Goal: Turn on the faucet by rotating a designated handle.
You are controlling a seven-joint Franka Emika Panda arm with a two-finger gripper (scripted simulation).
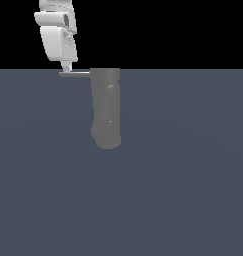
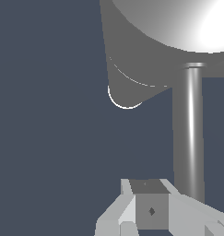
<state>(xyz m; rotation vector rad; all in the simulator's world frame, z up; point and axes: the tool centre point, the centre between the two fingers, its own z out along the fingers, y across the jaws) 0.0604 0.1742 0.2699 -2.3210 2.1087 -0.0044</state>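
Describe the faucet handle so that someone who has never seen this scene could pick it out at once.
Find the faucet, the thick matte grey column standing out against the blue-grey ground in the exterior view. At its far end a thin grey bar, the handle, sticks out sideways toward the exterior view's left, with the white hand right at its tip. It is slim and straight, whereas the column is fat and round-ended.

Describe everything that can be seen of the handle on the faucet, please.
The handle is a thin, straight grey bar. In the exterior view it sticks out level from the top of the faucet toward that view's left. The gripper sits right at its outer end; whether they touch is unclear. In the wrist view it appears as a smooth rod with a bright highlight, beside a fingertip.
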